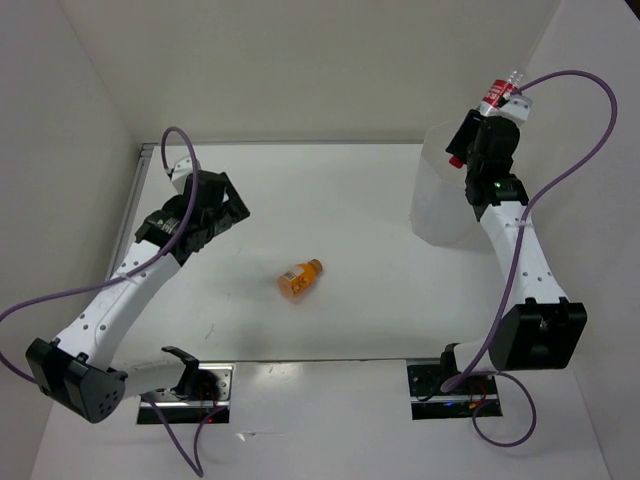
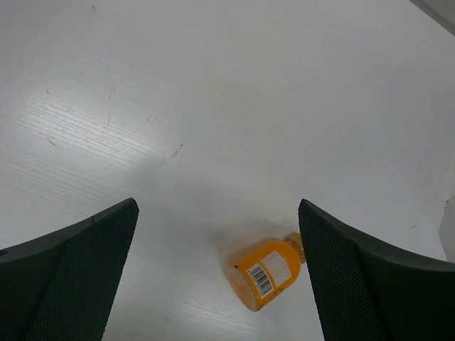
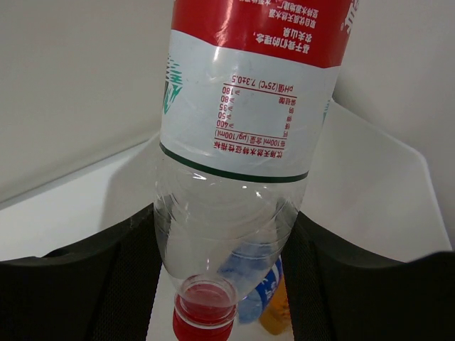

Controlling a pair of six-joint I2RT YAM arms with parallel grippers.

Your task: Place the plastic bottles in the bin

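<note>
Clear red-label bottle (image 3: 242,142): held inverted and tilted, red cap lowest, above bin (image 1: 432,200). Bin: tall, translucent white, faceted, set upright at far right of tabletop (image 1: 380,230). Blue-label bottle (image 3: 250,280) and orange bottle (image 3: 276,314) seen inside bin. Second orange bottle (image 1: 300,278): stubby, laid on side mid-tabletop, well apart from bin.

Between the right claw's (image 3: 226,217) matt black pads (image 3: 85,291) is the red-labelled bottle (image 3: 234,142), made of clear, glossy thin plastic. Its label is a smooth printed film and its cap (image 3: 205,321) is red plastic. Beneath that claw, the bin (image 3: 370,185) is milky, translucent plastic with a dull sheen. Ahead of the left claw (image 2: 217,207), the orange bottle (image 2: 264,273) looks smooth and shiny, with a paper-like barcode sticker (image 2: 269,273). The white tabletop (image 2: 213,85) is satin, faintly grained and finely scratched.
</note>
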